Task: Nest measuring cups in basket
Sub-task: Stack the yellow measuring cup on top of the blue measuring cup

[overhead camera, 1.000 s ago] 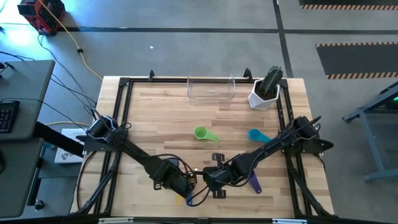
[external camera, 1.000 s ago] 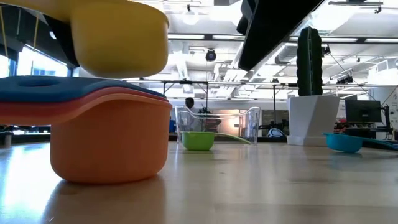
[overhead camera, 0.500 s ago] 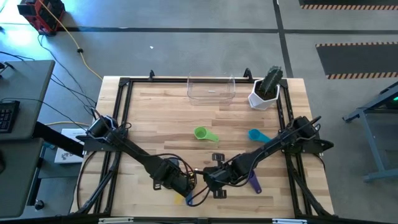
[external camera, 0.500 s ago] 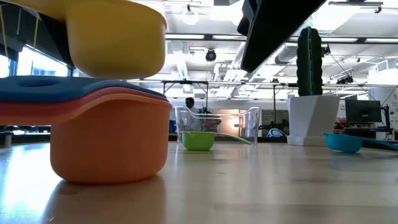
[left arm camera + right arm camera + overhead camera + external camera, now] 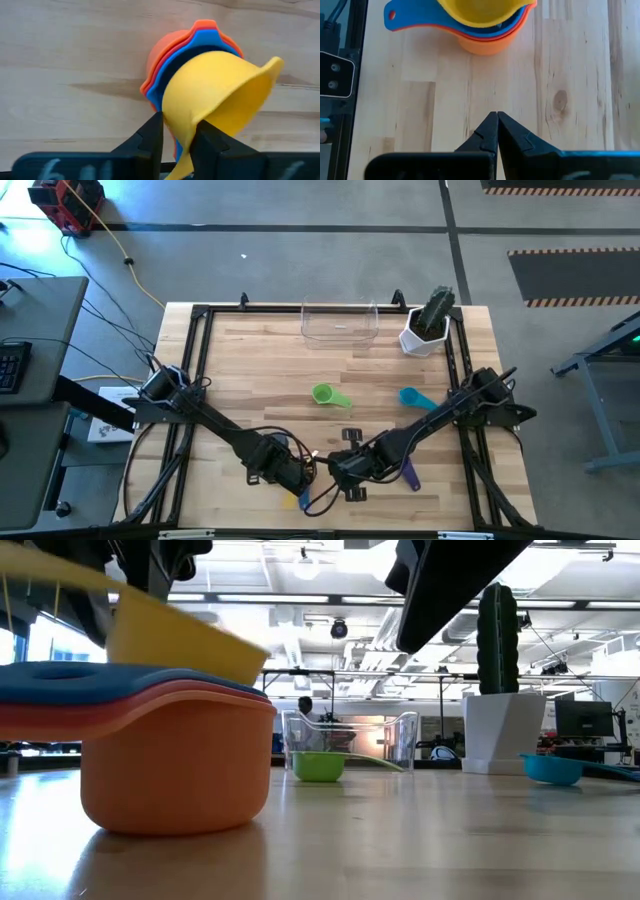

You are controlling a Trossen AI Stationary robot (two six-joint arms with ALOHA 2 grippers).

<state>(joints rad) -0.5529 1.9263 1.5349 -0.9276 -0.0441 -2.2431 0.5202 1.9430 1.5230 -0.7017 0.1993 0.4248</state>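
Note:
A yellow measuring cup (image 5: 220,95) lies tilted, its bowl in the top of a nested stack: a blue cup (image 5: 200,45) in a reddish one in an orange one (image 5: 175,770) that stands on the table near its front edge. My left gripper (image 5: 177,137) points down over the stack, open, with the yellow cup's handle in the gap between its fingers. My right gripper (image 5: 496,120) is shut over bare wood beside the stack. The clear basket (image 5: 340,322) stands at the far edge. The green (image 5: 325,394), teal (image 5: 410,396) and purple (image 5: 408,472) cups lie loose on the table. My left gripper's fingers (image 5: 155,137) stand on either side of the yellow cup's handle root (image 5: 181,150), coming from above. Whether they touch it I cannot tell. The cup is tilted, its bowl (image 5: 190,640) low in the blue cup and its handle end high.
A white pot with a cactus (image 5: 430,320) stands at the far right, next to the basket. A black frame (image 5: 200,315) runs around the table's edges. Bare wood lies between the stack and the basket.
The yellow cup hung level just above the stack. Its bowl has now dropped and tipped into the blue cup, while its handle end has stayed up between my left gripper's fingers. Neither arm has moved.

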